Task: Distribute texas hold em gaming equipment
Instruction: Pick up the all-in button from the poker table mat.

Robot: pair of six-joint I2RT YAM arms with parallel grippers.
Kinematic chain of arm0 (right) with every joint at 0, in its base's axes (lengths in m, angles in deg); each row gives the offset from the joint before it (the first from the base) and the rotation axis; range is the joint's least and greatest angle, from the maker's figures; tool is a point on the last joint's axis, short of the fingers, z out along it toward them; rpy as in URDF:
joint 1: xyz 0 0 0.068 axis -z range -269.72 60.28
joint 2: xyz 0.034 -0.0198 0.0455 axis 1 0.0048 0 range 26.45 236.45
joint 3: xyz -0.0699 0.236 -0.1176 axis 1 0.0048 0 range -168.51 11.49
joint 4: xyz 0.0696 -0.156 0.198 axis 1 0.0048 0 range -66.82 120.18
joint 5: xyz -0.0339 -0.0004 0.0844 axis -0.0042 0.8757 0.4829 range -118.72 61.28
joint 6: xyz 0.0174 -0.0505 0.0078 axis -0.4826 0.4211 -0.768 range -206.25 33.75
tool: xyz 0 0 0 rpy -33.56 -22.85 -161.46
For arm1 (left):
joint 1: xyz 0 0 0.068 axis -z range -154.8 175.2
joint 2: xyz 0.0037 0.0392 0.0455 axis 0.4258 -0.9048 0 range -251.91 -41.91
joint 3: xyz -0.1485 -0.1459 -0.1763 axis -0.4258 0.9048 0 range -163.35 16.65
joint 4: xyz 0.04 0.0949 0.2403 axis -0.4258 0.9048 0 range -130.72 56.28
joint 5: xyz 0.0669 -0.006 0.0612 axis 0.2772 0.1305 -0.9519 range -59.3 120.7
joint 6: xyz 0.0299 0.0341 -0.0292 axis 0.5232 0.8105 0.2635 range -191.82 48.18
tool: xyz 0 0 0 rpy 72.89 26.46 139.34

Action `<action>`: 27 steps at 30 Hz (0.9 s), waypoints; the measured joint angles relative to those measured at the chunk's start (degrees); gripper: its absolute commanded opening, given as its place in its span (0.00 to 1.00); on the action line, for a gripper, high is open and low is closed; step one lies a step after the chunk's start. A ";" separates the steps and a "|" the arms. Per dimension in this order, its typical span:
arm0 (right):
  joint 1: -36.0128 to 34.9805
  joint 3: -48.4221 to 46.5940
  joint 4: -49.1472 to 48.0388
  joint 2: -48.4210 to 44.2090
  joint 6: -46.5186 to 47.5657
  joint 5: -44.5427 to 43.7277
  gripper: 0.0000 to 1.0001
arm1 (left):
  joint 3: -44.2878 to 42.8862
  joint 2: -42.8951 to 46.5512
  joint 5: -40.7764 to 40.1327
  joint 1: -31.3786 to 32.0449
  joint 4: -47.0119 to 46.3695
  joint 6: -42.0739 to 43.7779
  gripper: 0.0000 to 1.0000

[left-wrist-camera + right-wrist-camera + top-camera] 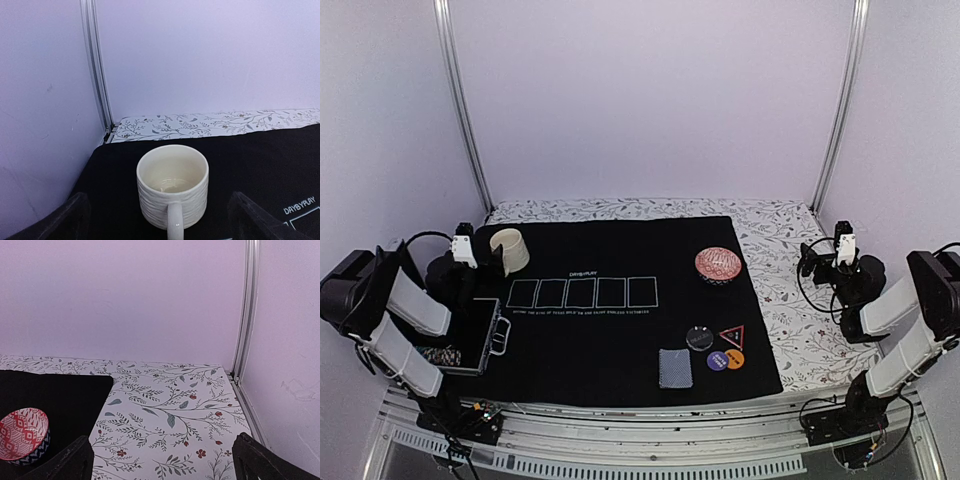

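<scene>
The left claw (159,212) is spread wide and holds nothing. It hangs just in front of the cream ribbed mug (172,185), whose handle points back between the two dark fingers (65,220). The right claw (161,452) is also spread and empty, out over the floral-print worktop (170,410) beyond the right edge of the black felt mat (620,340).

The playing gear sits in two groups.
- On the mat's near right part, the blue-grey-backed deck of cards (675,368) lies flat.
- Just beside the deck are the black round disc (699,338), the red-edged black triangle marker (732,335), the purple disc (717,360) and the orange disc (735,358) (these last two touch or overlap).
- The striped poker chips (442,355) lie in an open metal case (485,345) at the mat's left edge, partly under the left arm.

The red patterned bowl (718,265) stands farther back on the mat's right side.
</scene>
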 measured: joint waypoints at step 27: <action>0.13 -33.03 45.68 -26.43 -12.39 20.59 0.99 | -29.94 36.33 -12.17 1.25 39.76 -5.84 0.98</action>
